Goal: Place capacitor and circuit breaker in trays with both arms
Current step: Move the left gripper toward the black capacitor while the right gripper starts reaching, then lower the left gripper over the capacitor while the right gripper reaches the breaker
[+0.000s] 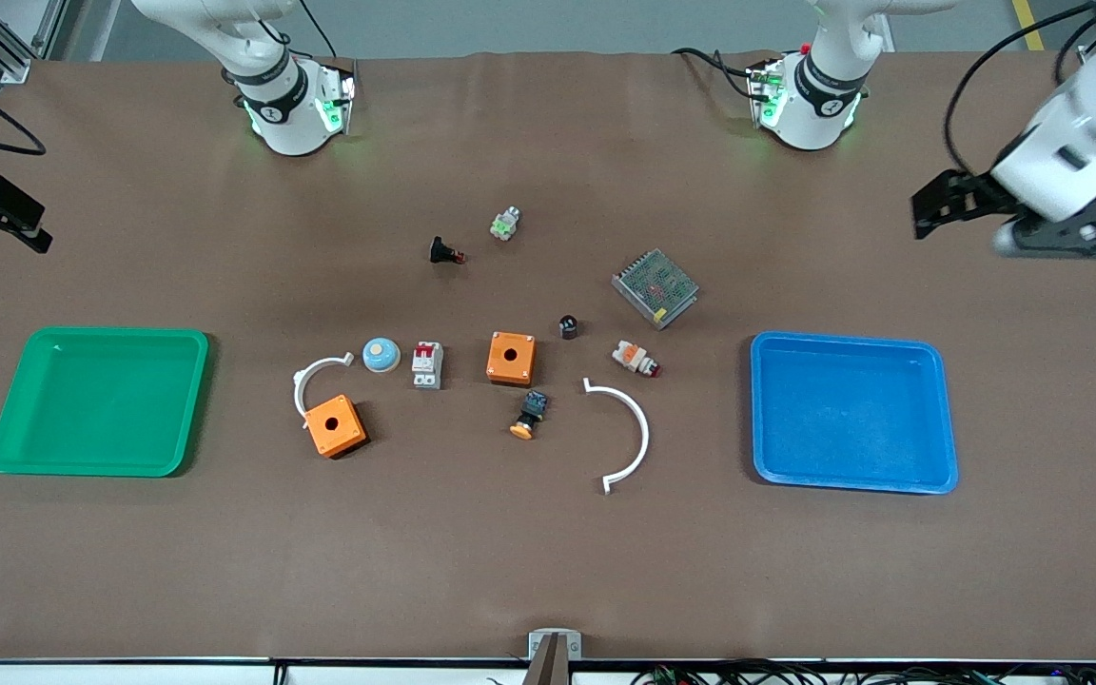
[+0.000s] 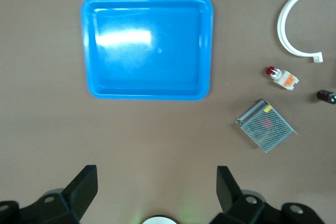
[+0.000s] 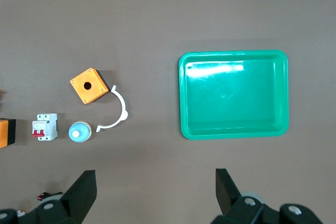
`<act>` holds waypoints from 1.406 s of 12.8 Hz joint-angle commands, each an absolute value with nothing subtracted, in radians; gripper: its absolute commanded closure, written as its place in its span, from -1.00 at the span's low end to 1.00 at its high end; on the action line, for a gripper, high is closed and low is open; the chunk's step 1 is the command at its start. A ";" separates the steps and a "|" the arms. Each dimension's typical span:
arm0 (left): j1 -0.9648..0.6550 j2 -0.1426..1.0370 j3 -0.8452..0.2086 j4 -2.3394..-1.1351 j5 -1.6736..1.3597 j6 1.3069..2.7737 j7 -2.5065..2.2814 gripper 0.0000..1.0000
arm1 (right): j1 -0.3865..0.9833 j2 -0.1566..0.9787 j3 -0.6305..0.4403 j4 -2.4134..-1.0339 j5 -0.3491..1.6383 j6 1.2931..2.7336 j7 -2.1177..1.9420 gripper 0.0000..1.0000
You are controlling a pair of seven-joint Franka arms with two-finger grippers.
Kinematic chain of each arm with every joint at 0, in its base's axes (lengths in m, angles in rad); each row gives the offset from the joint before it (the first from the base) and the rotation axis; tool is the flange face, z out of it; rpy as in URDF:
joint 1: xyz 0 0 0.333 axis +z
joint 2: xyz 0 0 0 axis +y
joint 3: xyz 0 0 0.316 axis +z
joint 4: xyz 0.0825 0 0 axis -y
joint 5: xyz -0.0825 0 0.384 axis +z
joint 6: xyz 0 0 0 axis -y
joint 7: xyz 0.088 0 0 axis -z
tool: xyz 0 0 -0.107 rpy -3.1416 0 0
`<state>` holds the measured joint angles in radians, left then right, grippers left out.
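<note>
We see even, bright overhead light and short soft shadows. White glare patches sit on the blue tray (image 2: 147, 48) and green tray (image 3: 233, 94) floors. The left gripper (image 1: 933, 205) looks slightly motion-soft; both wrist views show dark fingers sharply.

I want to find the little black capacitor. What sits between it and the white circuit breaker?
In the front view, an orange square box with a round hole lies between the tiny black capacitor and the white circuit breaker.
</note>
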<state>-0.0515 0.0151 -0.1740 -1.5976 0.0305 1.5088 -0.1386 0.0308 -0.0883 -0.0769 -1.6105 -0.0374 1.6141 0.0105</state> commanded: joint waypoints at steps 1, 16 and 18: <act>-0.063 0.102 -0.260 -1.589 0.025 1.558 -0.219 -1.00 | 0.035 -0.101 -0.075 -1.620 -0.025 1.612 0.018 -0.99; -0.426 0.541 -0.362 -1.721 0.038 2.207 -1.144 -0.90 | 0.462 0.164 -0.067 -1.832 0.072 1.909 0.370 -0.99; -0.460 0.603 -0.359 -1.717 0.052 2.275 -1.192 -0.73 | 0.486 0.224 -0.067 -1.926 0.075 2.120 0.379 -0.99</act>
